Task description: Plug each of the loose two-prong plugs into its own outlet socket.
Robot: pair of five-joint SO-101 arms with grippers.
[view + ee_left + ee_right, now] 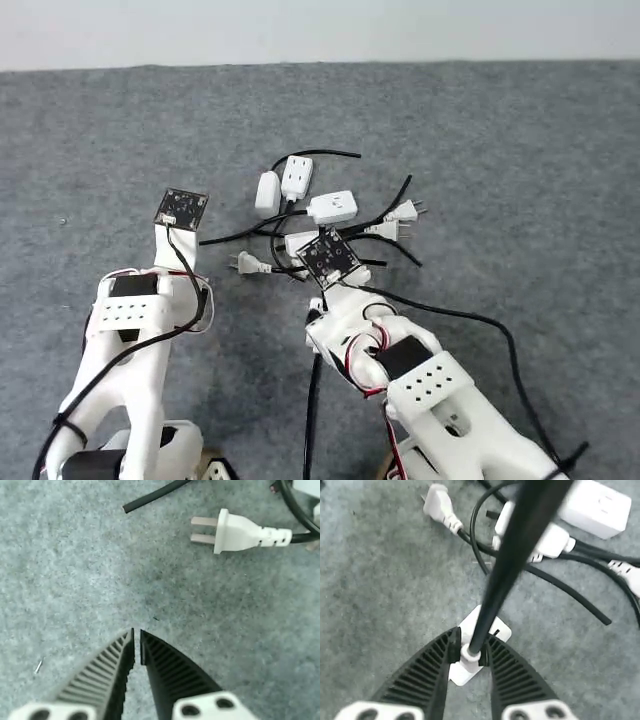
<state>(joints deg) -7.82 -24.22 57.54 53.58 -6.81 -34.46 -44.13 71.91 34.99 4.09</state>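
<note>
My right gripper [470, 636] is shut on a white plug [469, 655] with a black cable, held upright on a small white socket block [461, 674]. Beyond it lie a loose two-prong plug [439, 507], a larger white outlet [595, 507] and a white piece with a cable [545, 540]. My left gripper [136, 631] is shut with nothing in it, hovering above the carpet. A loose white plug [235, 530] lies ahead of it, apart from the fingertips. In the high view, that plug [248, 263] rests between the two arms.
Several white outlets [297, 175] and tangled black cables [400, 250] are clustered at the middle of the grey carpet. Two more loose plugs [405, 211] lie to the right of the cluster. A cut cable end [150, 497] lies near the left gripper.
</note>
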